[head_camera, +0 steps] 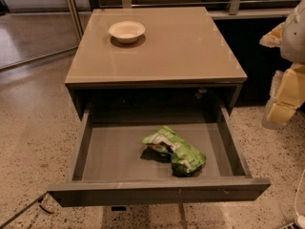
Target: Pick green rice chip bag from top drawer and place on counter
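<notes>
The green rice chip bag (pixel 175 150) lies crumpled on the grey floor of the top drawer (pixel 157 191), right of the middle and near the front panel. The drawer is pulled fully out. The tan counter (pixel 162 51) tops the cabinet above it. My gripper (pixel 281 101), white and yellow, hangs at the right edge of the view, beside the cabinet's right side, above and to the right of the drawer and apart from the bag. It holds nothing that I can see.
A white bowl (pixel 127 31) stands on the counter at the back left. Speckled floor (pixel 33 128) surrounds the cabinet. Metal rails (pixel 74 11) and a dark wall stand behind it. A thin dark cable (pixel 24 213) lies at the lower left.
</notes>
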Available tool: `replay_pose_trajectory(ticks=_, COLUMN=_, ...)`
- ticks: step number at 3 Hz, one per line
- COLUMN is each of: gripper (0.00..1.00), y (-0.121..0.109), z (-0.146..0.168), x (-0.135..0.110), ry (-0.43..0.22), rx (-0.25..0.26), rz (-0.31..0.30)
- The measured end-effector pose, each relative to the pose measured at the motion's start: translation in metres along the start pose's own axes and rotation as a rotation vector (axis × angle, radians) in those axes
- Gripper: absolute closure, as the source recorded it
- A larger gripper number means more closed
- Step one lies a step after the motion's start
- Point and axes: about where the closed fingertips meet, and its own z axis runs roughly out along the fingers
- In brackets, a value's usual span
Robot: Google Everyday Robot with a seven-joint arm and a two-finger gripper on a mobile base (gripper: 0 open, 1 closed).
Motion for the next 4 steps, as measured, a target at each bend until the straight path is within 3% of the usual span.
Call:
replay_pose_trajectory(ticks=2, gripper=0.00, y=-0.002, z=0.016, x=-0.002, ry=-0.031, rx=0.045, rz=0.041)
replay_pose_trajectory(ticks=4, gripper=0.00, y=-0.013, z=0.094, x=-0.030, ry=-0.141, rx=0.059, rz=0.083)
